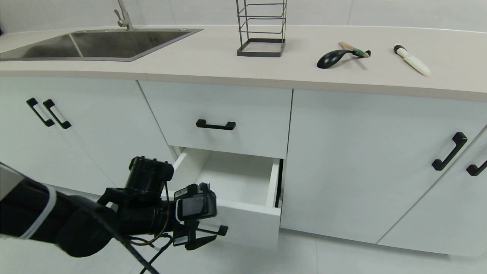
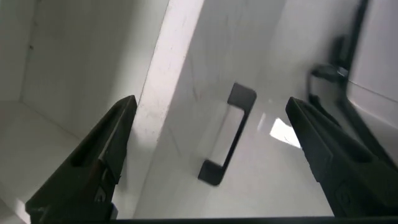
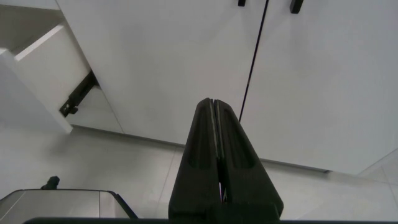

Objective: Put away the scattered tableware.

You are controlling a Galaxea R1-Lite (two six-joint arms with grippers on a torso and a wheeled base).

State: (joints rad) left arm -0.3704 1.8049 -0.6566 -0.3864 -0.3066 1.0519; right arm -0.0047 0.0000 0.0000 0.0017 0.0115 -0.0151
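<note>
The counter point(image 1: 213, 64) runs well above and beyond the left gripper point(image 1: 213, 234), with white cabinet doors below it. A sink point(image 1: 114, 43) is set into the counter, far up from that gripper. Directly ahead of the left gripper is the open lower drawer point(image 1: 251, 222), pulled out under a closed drawer point(image 1: 215, 114). The gripper sits low, just in front of the open drawer's front panel.

A wire rack point(image 1: 260, 53) stands on the counter, high above the left gripper. Farther off to the gripper's right lie a black spoon point(image 1: 330, 59), a wooden-handled utensil point(image 1: 354, 48) touching the spoon's handle, and a white tool with a black end point(image 1: 412, 61), apart from both.

In the wrist view the left gripper point(image 2: 210, 106) has its fingers point(image 2: 106, 155) spread wide with nothing between them. The drawer's black handle point(image 2: 227, 134) lies ahead, untouched.

The right gripper point(image 3: 214, 102) has its fingers pressed together, holding nothing. It faces cabinet doors and floor, with the open drawer off to one side.
</note>
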